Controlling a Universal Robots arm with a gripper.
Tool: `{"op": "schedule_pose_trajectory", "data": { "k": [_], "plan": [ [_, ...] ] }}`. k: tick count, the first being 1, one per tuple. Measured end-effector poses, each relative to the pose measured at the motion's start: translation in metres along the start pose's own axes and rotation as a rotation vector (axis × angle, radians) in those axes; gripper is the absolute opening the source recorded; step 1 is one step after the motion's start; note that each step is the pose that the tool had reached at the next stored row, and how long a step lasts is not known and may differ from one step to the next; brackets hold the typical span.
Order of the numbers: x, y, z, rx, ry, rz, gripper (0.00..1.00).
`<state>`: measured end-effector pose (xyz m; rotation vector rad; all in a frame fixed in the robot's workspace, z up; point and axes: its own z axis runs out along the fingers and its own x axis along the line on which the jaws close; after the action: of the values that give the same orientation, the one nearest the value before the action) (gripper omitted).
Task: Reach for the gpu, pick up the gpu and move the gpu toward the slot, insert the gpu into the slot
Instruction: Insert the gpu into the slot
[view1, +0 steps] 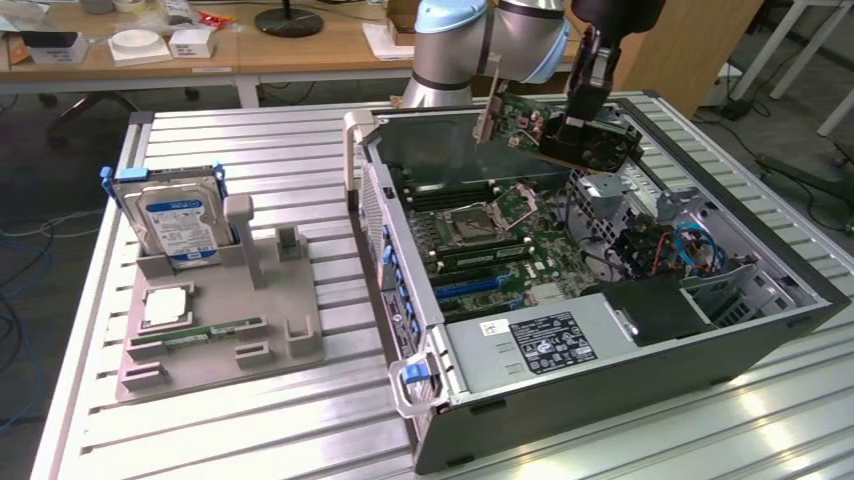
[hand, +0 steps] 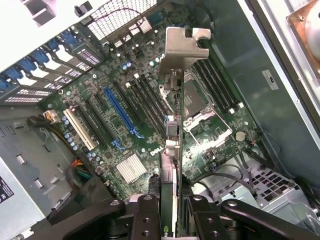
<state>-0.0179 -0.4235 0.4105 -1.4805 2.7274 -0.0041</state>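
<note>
The gpu (view1: 531, 118) looks light and stiff, but I'd call it fragile: bare circuit board, tiny parts all over, and a connector edge that won't like being scraped or bent sideways. The best hold, I reckon, is across the flat faces of the board, clear of the connector edge and the fan blades. That's pretty much where it's pinched, up by the fan end.

Looks-wise it's a thin green board with a round black fan (view1: 607, 150) and a silver bracket (hand: 182, 45) at one end. It hangs tilted in the air over the far end of the open case (view1: 747, 330), touching nothing below.

The gripper (hand: 169, 221) is clamped on it, one jaw on each face. Underneath is the green motherboard (view1: 521, 245). The blue slot (hand: 122, 112) is empty, and in the wrist view the card's edge runs beside it, nearer the processor socket (hand: 200, 107). Way off to the exterior view's left, a hard drive (view1: 180, 225) stands in a grey holder (view1: 267, 330).
</note>
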Motion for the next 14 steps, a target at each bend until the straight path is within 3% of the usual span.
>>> {"op": "schedule_pose_trajectory", "data": {
  "k": [14],
  "plan": [
    [0.0011,-0.0007,0.001,-0.0039,-0.0036,-0.087,0.26]
  ]
}}
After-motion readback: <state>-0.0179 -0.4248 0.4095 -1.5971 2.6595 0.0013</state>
